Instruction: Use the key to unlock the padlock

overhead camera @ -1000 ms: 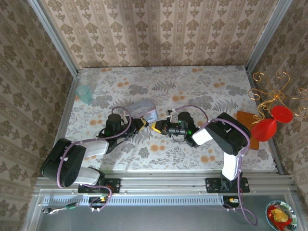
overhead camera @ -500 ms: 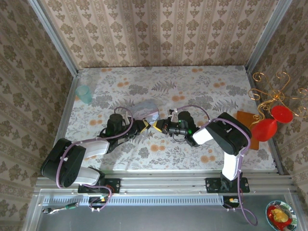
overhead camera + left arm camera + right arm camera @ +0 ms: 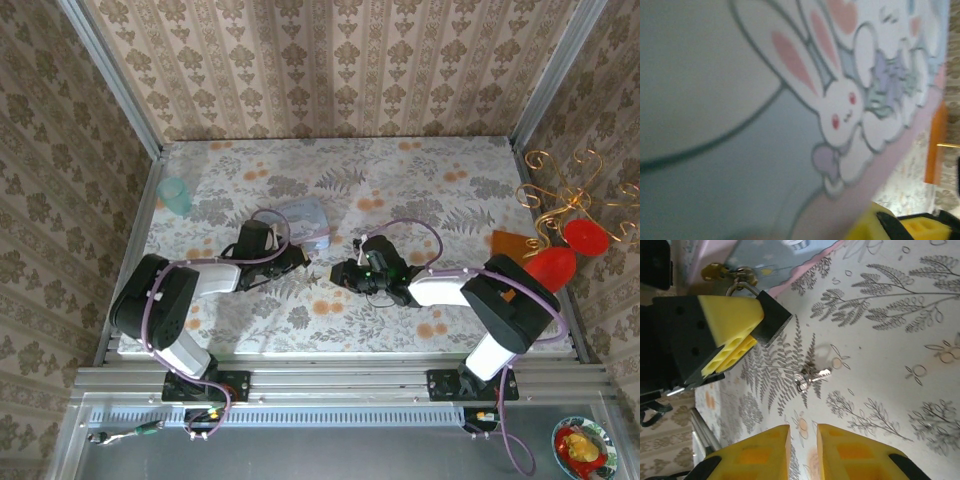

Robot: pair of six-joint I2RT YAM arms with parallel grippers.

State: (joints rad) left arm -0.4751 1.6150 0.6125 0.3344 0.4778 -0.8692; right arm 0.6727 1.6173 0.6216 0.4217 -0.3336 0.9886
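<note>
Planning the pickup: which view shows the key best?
Right wrist: the key lies sharp on the table, just ahead of the right end effector. In top external it is too small to tell; left wrist faces the bunny-printed box.

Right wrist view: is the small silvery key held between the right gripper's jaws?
No, the small silvery key lies on the floral table, apart from the right gripper.

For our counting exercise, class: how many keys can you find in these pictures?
1 for certain: a silvery key lying on the table ahead of the right tool. A brass-coloured piece by the shackle of the padlock may be another.
</note>
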